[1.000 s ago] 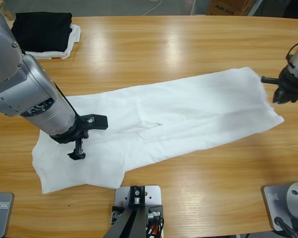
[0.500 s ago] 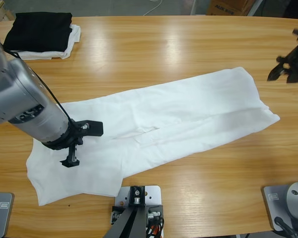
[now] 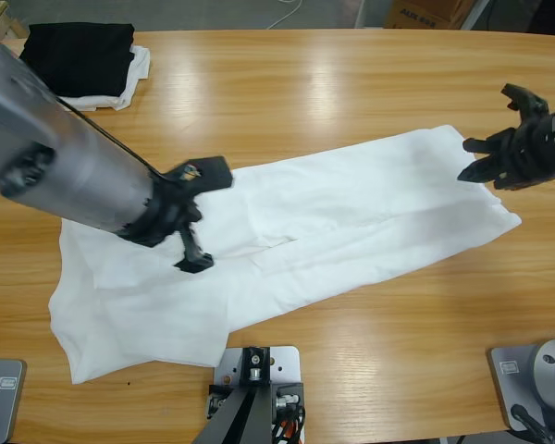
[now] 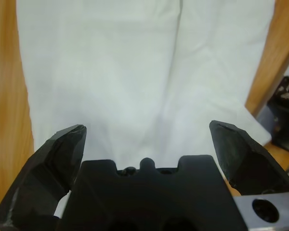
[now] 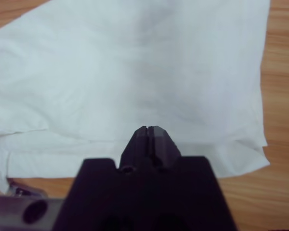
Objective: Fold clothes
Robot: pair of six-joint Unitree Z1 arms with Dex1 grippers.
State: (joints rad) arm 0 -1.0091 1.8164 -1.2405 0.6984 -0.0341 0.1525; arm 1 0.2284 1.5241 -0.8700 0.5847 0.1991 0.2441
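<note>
Left claw [image 3: 486, 139] spread wide, empty, over the T-shirt [image 3: 351, 203] left of centre. Right claw [image 3: 192, 264] pressed together, at the right end of the cloth.

— Where was the T-shirt [image 3: 351, 208]?
— Spread flat across the wooden table [image 3: 305, 83], slanting from the near left up to the far right.
— And the arms?
— The left gripper [image 3: 202, 217] was over the shirt's left half with its jaws wide apart. The right gripper [image 3: 481, 159] hung at the shirt's right end, by the upper corner.
— Anything else?
— A folded black garment [image 3: 79, 55] lay on a white cloth [image 3: 139, 65] in the far left corner, well apart from the shirt
</note>
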